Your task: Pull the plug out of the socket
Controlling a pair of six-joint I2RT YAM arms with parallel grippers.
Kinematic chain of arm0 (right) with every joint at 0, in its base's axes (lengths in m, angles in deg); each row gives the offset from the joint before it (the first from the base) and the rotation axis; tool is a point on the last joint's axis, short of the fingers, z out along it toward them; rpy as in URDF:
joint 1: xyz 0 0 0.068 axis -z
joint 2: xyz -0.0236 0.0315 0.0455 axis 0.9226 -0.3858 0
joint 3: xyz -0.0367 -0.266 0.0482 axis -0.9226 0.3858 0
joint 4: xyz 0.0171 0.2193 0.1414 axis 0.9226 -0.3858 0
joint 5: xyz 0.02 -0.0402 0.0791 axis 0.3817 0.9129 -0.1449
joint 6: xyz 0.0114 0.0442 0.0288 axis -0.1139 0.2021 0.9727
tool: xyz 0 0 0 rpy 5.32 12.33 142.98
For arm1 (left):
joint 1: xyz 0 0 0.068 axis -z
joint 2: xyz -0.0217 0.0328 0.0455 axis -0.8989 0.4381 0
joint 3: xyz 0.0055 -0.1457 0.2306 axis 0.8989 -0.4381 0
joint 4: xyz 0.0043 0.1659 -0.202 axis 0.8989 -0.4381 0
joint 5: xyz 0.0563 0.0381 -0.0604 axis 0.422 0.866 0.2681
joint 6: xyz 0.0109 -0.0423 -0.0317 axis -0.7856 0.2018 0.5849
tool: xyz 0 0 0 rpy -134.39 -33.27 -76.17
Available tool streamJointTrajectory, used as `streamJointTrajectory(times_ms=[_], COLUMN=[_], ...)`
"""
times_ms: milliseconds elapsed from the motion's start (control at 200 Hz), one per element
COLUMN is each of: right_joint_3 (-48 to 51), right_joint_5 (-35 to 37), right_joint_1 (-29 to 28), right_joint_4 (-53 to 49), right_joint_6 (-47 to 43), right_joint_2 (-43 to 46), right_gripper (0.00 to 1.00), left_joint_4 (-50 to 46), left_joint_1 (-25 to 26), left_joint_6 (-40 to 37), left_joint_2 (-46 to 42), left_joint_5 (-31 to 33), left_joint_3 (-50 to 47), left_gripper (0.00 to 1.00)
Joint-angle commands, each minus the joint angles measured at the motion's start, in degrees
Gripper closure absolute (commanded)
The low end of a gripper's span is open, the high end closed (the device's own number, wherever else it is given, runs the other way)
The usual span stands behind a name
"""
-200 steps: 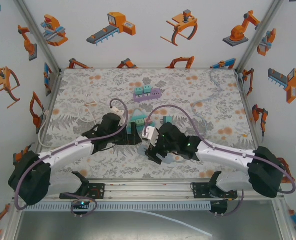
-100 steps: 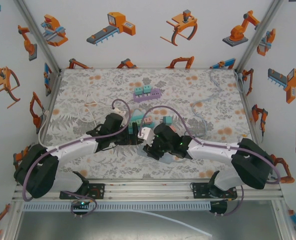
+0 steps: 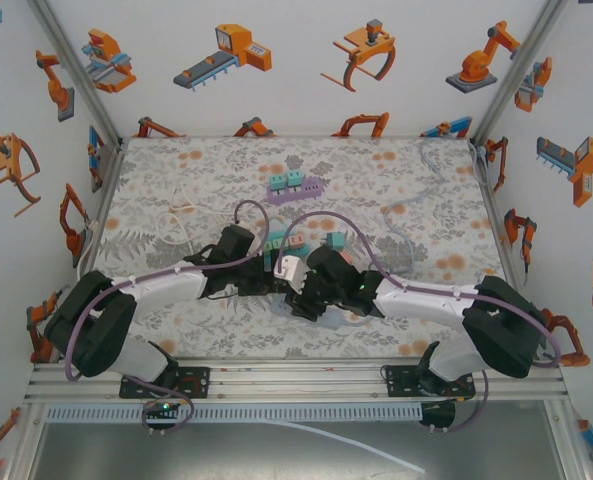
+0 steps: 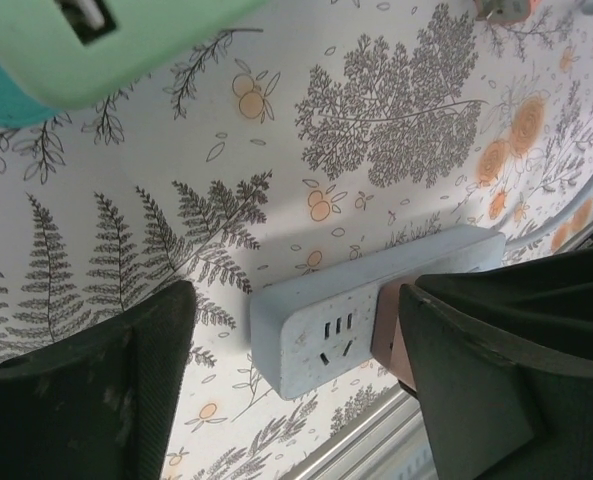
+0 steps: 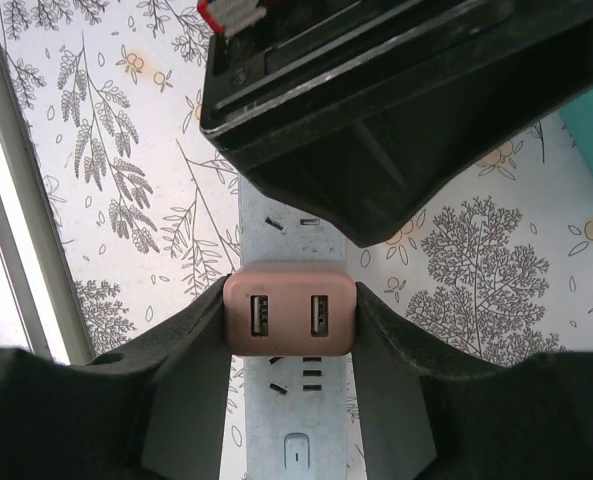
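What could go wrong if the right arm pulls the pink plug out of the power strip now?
1. The left fingers straddle the power strip, but a gap shows on one side, so the strip may lift together with the pink plug.
2. The right fingers grip only the plug's smooth, rounded sides and might slip off.

Pink plug (image 5: 290, 317) — sitting on pale-blue socket strip (image 4: 316, 335).
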Motion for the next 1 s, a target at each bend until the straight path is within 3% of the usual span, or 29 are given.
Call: streamJointTrajectory(times_ms=[0, 180, 466, 586, 681, 846, 991], right_joint_3=[-1.9, -1.8, -1.3, -1.6, -1.7, -1.8, -2.0], right_joint_5=[-1.5, -0.8, -1.5, -1.7, -1.5, -0.8, -0.5], right_joint_1=[-0.3, -0.4, -0.4, -0.3, -0.3, -0.3, -0.4], right_joint_4=[2.7, 3.0, 4.2, 3.9, 3.8, 3.4, 3.5], right_joint_6=[-0.3, -0.4, -0.1, -0.2, -0.3, -0.4, -1.4], right_joint_2=[0.1, 0.2, 0.0, -0.2, -0.1, 0.0, 0.0], right_gripper=[0.78, 0.78, 0.78, 0.78, 0.78, 0.79, 0.79], left_joint_4=[-4.6, -10.0, -10.9, -14.1, -15.5, -20.1, -19.2], left_joint_1=[-0.3, -0.3, 0.4, 1.7, 2.9, 4.1, 4.3], left_joint_6=[1.3, 0.3, -2.2, -4.1, -4.8, -9.0, -10.1], left_joint_2=[0.5, 0.4, 4.2, 7.2, 8.0, 7.0, 6.3], left_joint_5=[-1.4, -1.7, -5.0, -3.4, -1.9, 0.4, -4.3], left_joint_3=[1.1, 1.8, 2.9, 5.0, 5.4, 5.0, 3.6], left_gripper=[0.28, 0.37, 0.39, 0.4, 0.49, 0.54, 0.52])
